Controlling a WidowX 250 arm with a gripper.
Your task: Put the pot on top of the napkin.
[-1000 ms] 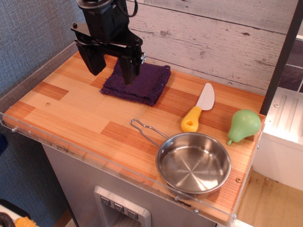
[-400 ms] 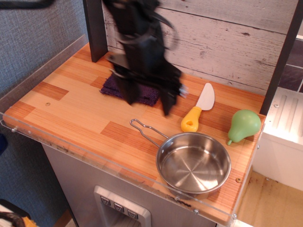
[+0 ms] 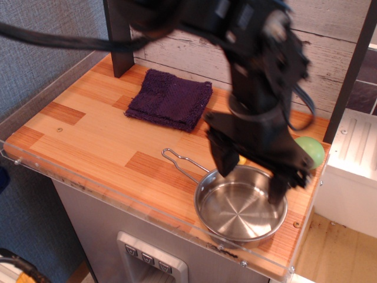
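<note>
Counter: striped wooden top (image 3: 88, 138) with a clear plastic edge, whitewashed plank wall behind.
Pot: shallow, round, shiny steel pot (image 3: 238, 206) at the front right corner of the counter — its thin looped wire handle (image 3: 179, 162) points back-left, toward the napkin.
Napkin: dark purple fuzzy napkin (image 3: 171, 99), folded square, lying flat at the back, well apart from the pot.
Gripper: black gripper (image 3: 250, 180) just above the pot, fingers spread wide — one over the back-left rim, the other over the right rim, holding nothing.
Pear: green pear (image 3: 312, 150), partly hidden behind the arm.
Change: a second ago the gripper hung over the napkin; the pot has not moved.
</note>
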